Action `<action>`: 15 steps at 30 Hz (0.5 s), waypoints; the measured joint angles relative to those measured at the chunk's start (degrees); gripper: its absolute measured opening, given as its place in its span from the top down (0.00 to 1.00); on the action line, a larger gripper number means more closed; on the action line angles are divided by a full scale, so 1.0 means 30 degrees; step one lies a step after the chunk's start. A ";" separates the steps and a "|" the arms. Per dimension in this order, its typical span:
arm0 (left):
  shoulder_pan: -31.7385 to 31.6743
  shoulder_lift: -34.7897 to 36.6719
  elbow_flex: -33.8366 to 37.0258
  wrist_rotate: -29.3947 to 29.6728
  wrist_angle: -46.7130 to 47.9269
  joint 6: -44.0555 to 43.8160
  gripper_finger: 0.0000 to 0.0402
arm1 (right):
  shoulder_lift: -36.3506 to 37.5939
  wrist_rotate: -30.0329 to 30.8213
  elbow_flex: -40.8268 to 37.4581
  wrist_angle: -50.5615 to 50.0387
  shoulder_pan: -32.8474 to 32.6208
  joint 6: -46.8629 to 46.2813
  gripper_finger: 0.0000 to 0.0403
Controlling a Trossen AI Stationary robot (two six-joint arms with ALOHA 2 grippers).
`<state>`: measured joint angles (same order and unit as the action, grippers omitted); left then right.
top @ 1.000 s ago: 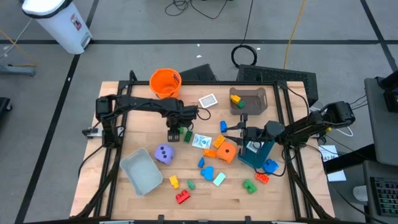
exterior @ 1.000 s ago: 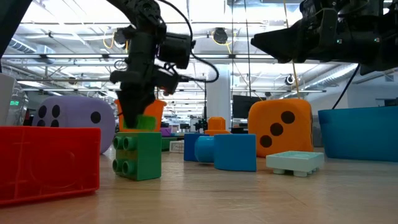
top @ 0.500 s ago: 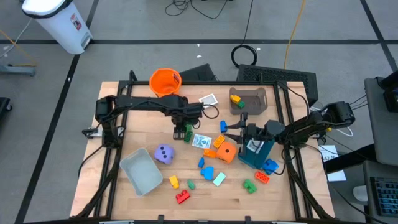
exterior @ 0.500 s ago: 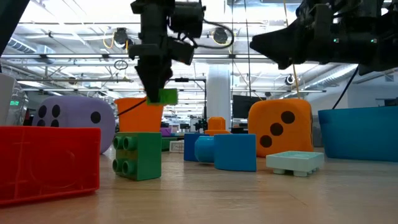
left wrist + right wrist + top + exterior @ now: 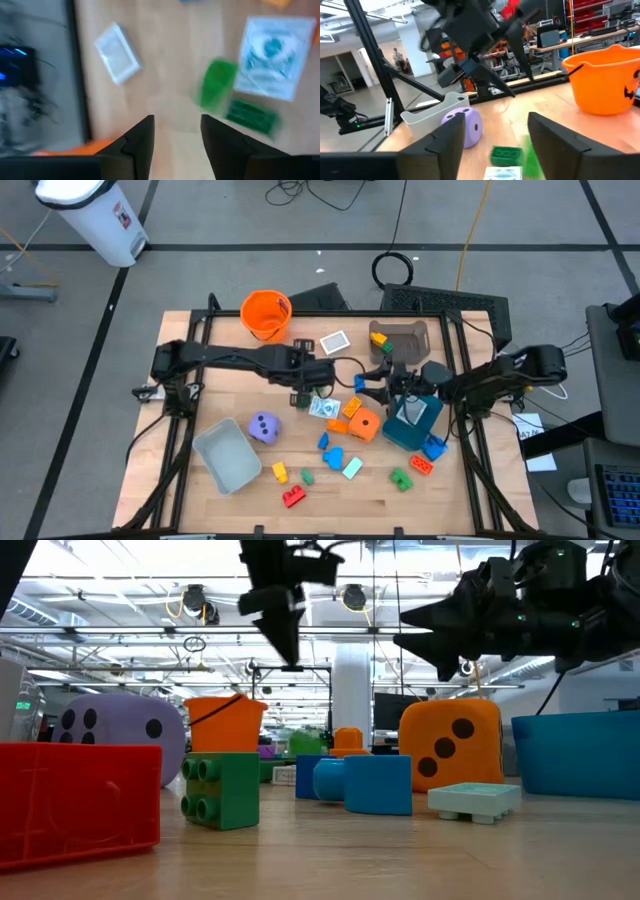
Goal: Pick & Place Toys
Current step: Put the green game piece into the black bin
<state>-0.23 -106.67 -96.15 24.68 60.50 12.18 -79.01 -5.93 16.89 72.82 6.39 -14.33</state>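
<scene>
— Where's the green block point(image 5: 217, 84) from the left pincer point(image 5: 177, 121)?

— Seen from above, just beside it at about 6 o'clock, over the middle of the surface point(image 5: 230, 395), next to a dark green block point(image 5: 250, 116) and a card point(image 5: 272, 55). It's blurred, so I can't tell whether it rests on the wood. Its long axis looks roughly in line with the fingers.

— Is it gripped?

— No. The left pincer is released: fingers apart, nothing between them, nothing touching.

— And the right pincer point(image 5: 496, 121)?

— Also spread and empty, hanging at about 3 o'clock from the block, farther off. I judge the left arm is the nearer one, and would need to drop and straddle the block's short sides.
</scene>
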 joint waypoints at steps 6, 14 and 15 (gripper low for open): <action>0.0554 0.0000 -0.0062 0.1305 -0.2425 0.1796 0.73 | -0.1135 -0.0038 0.0761 -0.0078 -0.0029 -0.0484 0.35; 0.0099 0.0000 -0.0062 0.1299 -0.1370 0.1215 0.83 | -0.1819 -0.0039 0.0923 0.0066 -0.0029 0.0038 0.28; 0.0045 0.0000 -0.0062 0.1292 -0.1161 0.1110 0.83 | -0.1819 -0.0036 0.0916 0.0089 -0.0029 0.0172 0.27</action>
<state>-0.10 -106.67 -96.33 28.56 57.02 15.51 -84.47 -6.04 19.64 73.08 6.31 -13.81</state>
